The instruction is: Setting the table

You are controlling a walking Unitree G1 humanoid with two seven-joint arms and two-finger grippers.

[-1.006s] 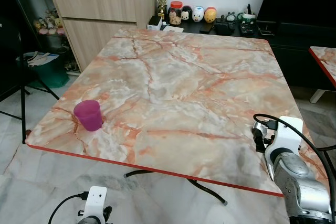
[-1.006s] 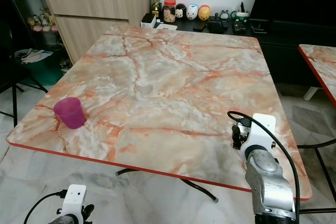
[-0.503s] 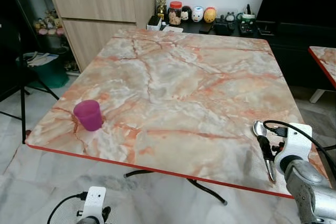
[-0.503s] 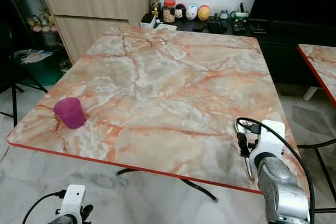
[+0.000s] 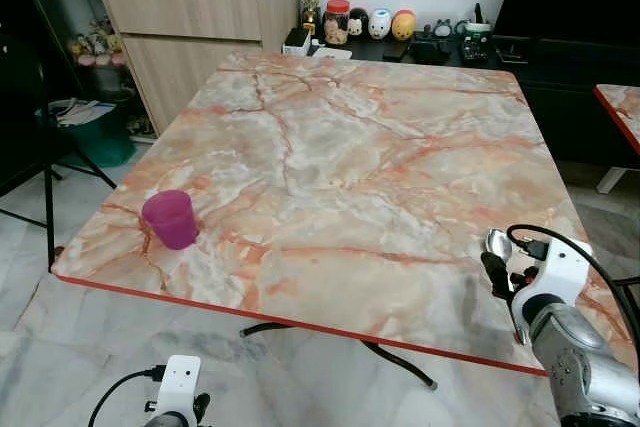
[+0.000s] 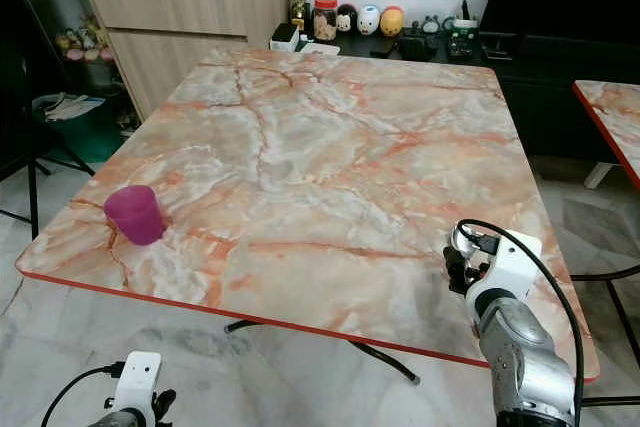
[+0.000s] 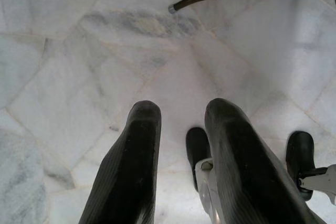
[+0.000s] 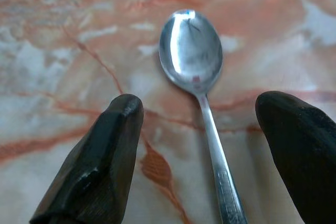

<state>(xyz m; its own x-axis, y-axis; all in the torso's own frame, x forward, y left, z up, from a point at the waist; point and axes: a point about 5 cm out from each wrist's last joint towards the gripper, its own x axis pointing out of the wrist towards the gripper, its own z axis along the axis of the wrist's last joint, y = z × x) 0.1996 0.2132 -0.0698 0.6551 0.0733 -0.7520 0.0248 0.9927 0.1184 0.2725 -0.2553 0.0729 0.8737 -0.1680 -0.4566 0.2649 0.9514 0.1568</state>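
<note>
Right gripper (image 8: 199,145): I have it low over the table's near right corner, its two black fingers (image 8: 100,166) spread wide apart, gripping nothing. The spoon's handle runs between them without touching either one, as far as I can see from the wrist camera.
Spoon (image 8: 195,61): a plain metal one lying flat on the marble, bowl up and pointing away from my wrist, handle leading back under the gripper. From the head cameras I see its bowl (image 5: 497,244) just beyond the fingertips, close to the table's right edge.
Left gripper (image 7: 181,129): hanging idle below table height, pointed at the pale marble floor (image 7: 105,51). Its fingers stand slightly parted with floor visible in the gap, nothing between them.
Table (image 5: 340,147): large, pink and grey marble pattern with a red edge band; I am looking down on it from the near side.
Cup (image 5: 170,219): purple, upright, sitting near the front left corner of the table, well apart from the spoon.
Sideboard (image 5: 190,27): pale wood cabinet past the far left corner of the table.
Jars and figurines (image 5: 366,23): a row of them on the dark low unit behind the table's far edge.
</note>
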